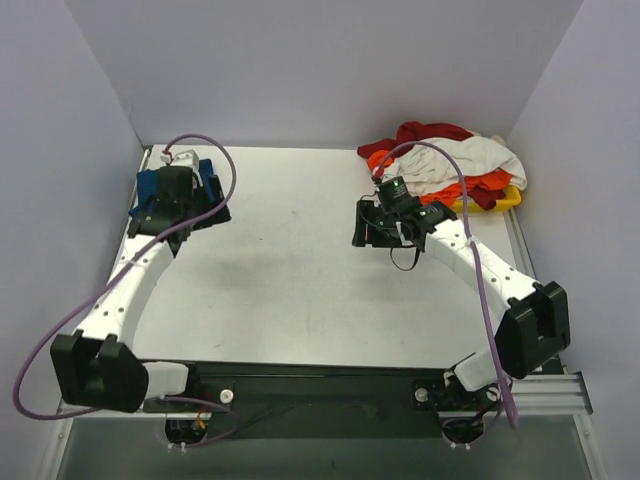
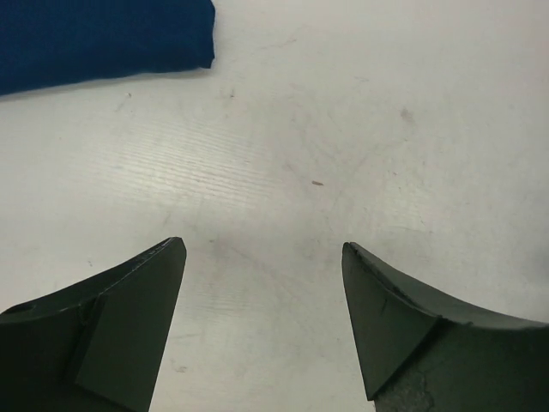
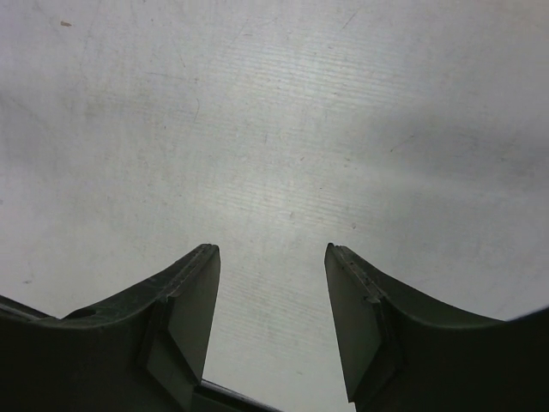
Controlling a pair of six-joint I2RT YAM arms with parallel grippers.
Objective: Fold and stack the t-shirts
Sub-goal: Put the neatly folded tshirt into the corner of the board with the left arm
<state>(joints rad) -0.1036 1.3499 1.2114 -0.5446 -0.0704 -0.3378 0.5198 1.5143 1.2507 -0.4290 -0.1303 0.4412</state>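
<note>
Bright, even light from overhead falls on the white desk, leaving only faint, soft shadows. In the wrist views the desk's surface is sharp, while the dark fingers nearest the lens are slightly blurred.

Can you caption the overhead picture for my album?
Left gripper open by a blue shirt; right gripper open over the table, near a heap of red, white and orange shirts.

A yellow tray rests on the white table.
</note>
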